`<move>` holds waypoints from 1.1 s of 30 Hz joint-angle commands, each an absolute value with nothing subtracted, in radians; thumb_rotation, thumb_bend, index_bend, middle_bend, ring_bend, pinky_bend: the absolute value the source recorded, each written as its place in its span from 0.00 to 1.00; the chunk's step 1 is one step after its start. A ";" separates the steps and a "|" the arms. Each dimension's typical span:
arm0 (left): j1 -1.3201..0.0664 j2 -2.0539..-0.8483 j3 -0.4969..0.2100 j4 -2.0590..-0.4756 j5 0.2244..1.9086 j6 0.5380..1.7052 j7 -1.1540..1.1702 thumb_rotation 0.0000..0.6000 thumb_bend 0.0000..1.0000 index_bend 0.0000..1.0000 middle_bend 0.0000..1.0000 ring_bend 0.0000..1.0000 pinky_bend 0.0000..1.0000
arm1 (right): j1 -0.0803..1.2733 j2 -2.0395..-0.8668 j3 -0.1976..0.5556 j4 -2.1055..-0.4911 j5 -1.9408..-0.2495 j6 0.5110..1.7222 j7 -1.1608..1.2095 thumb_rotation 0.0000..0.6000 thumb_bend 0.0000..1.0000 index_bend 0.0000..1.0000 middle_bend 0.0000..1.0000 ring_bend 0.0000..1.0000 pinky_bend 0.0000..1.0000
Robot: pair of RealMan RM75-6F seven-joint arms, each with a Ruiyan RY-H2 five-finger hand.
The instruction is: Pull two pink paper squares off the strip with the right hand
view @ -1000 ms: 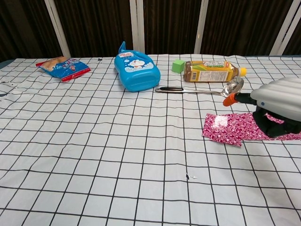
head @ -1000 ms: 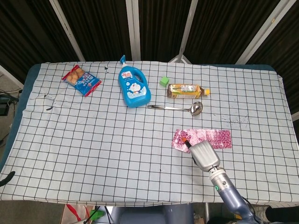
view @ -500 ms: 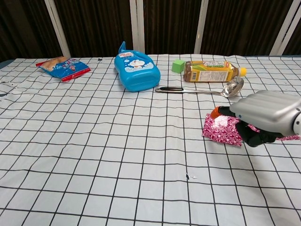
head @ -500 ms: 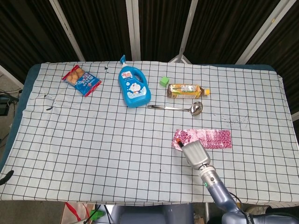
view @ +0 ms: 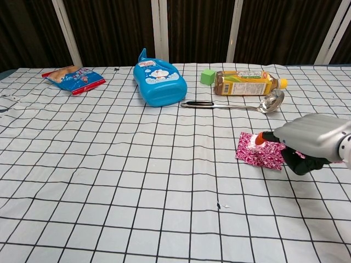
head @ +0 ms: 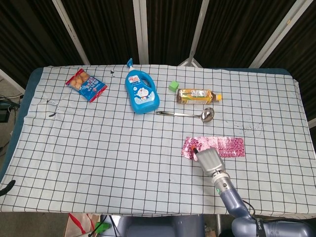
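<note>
The pink glittery paper strip (head: 228,146) lies flat on the checked cloth at the right; in the chest view only its left part (view: 262,155) shows past the hand. My right hand (head: 210,161) (view: 310,139) reaches in from the near right and lies over the strip's left half. An orange fingertip (view: 259,138) rests on the leftmost square, and dark fingers curl beneath the silver back of the hand. Whether paper is pinched there is hidden. My left hand is out of sight.
Behind the strip lie a metal ladle (head: 190,114), a tea bottle (head: 197,96) and a green cube (head: 173,86). A blue detergent bottle (head: 140,91) lies at the back, left of the middle, and a snack bag (head: 85,84) lies at the far left.
My right hand came down onto the strip's left end, hardly moving sideways. The strip's left corner looks unmoved.
</note>
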State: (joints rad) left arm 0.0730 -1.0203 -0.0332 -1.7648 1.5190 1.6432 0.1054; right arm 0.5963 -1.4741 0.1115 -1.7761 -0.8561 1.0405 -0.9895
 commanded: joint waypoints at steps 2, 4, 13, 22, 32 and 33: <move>0.072 -1.021 -0.034 -1.765 1.517 1.641 0.107 1.00 0.28 0.14 0.00 0.00 0.08 | 0.604 -1.477 0.102 -1.770 -0.852 1.042 -0.982 1.00 0.85 0.17 0.85 0.87 0.70; 0.071 -1.021 -0.033 -1.766 1.518 1.640 0.109 1.00 0.28 0.14 0.00 0.00 0.08 | 0.608 -1.481 0.096 -1.766 -0.851 1.043 -0.980 1.00 0.85 0.17 0.85 0.87 0.70; 0.071 -1.020 -0.036 -1.766 1.511 1.641 0.106 1.00 0.27 0.14 0.00 0.00 0.08 | 0.635 -1.504 0.083 -1.738 -0.823 1.045 -0.977 1.00 0.85 0.17 0.85 0.87 0.70; 0.069 -1.020 -0.037 -1.765 1.508 1.636 0.110 1.00 0.27 0.14 0.00 0.00 0.08 | 0.649 -1.508 0.065 -1.718 -0.802 1.048 -0.964 1.00 0.85 0.17 0.85 0.87 0.70; 0.069 -1.023 -0.035 -1.768 1.509 1.636 0.117 1.00 0.28 0.14 0.00 0.00 0.08 | 0.672 -1.528 0.054 -1.729 -0.803 1.057 -0.968 1.00 0.85 0.17 0.85 0.87 0.69; 0.069 -1.022 -0.035 -1.768 1.509 1.636 0.116 1.00 0.28 0.14 0.00 0.00 0.08 | 0.676 -1.532 0.054 -1.730 -0.801 1.059 -0.971 1.00 0.85 0.17 0.85 0.87 0.69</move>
State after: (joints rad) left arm 0.0687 -1.0222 -0.0352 -1.7682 1.5089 1.6362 0.1164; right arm 0.6739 -1.5304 0.0546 -1.7290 -0.8018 1.0579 -0.9691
